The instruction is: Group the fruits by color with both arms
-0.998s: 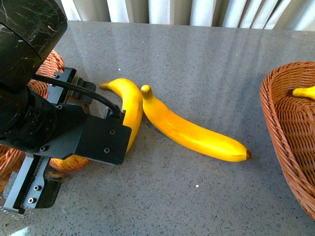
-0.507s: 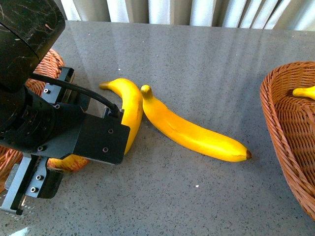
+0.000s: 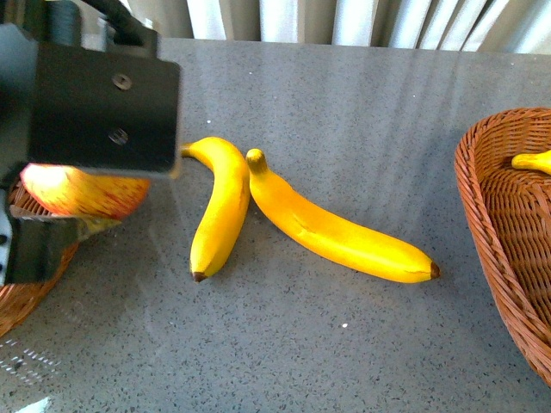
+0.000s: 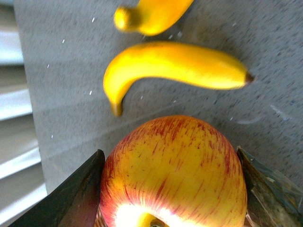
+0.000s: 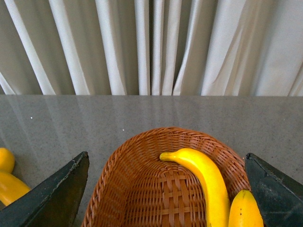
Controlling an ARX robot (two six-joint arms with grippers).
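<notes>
An apple (image 4: 173, 175) was clamped between the jaws of the left gripper (image 4: 168, 152), held at the left side of the table (image 3: 344, 103) by the rim of the left basket (image 3: 26, 288). A short banana (image 3: 219, 206) and a long banana (image 3: 336, 228) were laid touching mid-table. The right gripper (image 5: 165, 157) was spread wide and empty above the right basket (image 5: 118, 194), in which two further bananas (image 5: 203, 179) were seen.

apple (image 3: 82, 191): 1; bananas (image 3: 220, 206) (image 3: 340, 231) on the table (image 3: 362, 95): 2; bananas (image 5: 203, 179) (image 5: 245, 210) in the right basket (image 5: 142, 198): 2; baskets (image 3: 504, 215) (image 3: 21, 297): 2
</notes>
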